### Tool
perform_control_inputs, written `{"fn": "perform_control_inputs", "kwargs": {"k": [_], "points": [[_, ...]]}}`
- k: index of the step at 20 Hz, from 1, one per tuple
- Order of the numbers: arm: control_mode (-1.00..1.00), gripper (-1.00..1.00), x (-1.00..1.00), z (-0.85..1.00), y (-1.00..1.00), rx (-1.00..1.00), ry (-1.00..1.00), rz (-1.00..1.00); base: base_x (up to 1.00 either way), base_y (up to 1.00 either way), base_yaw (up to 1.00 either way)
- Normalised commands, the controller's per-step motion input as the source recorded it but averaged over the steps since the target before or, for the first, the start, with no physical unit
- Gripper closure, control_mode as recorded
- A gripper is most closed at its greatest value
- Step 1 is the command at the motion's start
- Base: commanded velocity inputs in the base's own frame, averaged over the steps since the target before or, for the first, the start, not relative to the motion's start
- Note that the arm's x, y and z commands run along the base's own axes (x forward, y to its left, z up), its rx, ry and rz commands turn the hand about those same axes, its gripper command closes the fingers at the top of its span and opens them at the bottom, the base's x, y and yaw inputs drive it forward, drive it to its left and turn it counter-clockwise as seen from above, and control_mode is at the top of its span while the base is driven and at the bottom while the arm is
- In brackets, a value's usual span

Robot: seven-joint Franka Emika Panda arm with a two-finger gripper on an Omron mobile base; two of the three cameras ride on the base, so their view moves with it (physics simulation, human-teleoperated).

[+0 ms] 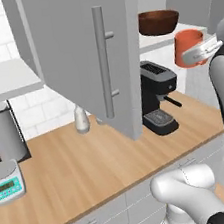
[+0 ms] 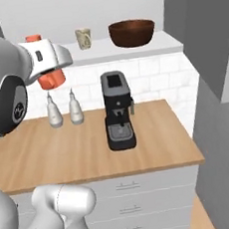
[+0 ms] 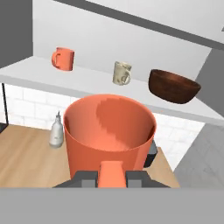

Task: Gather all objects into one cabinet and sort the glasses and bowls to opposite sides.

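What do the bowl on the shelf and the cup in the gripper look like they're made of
The bowl looks like dark brown wood with a soft sheen; faint grain streaks show. The cup, held in the shut gripper, is plain matte orange-red, perhaps plastic or glazed ceramic; its even colour leaves that open.

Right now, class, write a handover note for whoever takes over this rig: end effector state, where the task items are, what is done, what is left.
End effector: shut on the orange-red cup, held in the air in front of the cabinet shelf.
On the shelf: cream mug near the middle, dark brown bowl to its right in the hand view, an orange handled mug to its left.
Done: bowl and cream mug are shelved and apart.
Left: set the held cup on the shelf on the mug side, away from the bowl.
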Motion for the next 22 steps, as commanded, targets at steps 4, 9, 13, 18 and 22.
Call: {"fn": "perform_control_inputs", "kwargs": {"k": [4,9,13,18,22], "points": [[1.0,1.0,0.0,0.0,0.0,0.0,0.0,0.0,0.09,0.02,0.38],[1.0,1.0,0.0,0.0,0.0,0.0,0.0,0.0,0.11,-0.14,0.05],[1.0,1.0,0.0,0.0,0.0,0.0,0.0,0.0,0.34,-0.76,0.23],[1.0,1.0,0.0,0.0,0.0,0.0,0.0,0.0,0.1,-0.19,0.12],[1.0,1.0,0.0,0.0,0.0,0.0,0.0,0.0,0.14,0.3,0.0]]}}
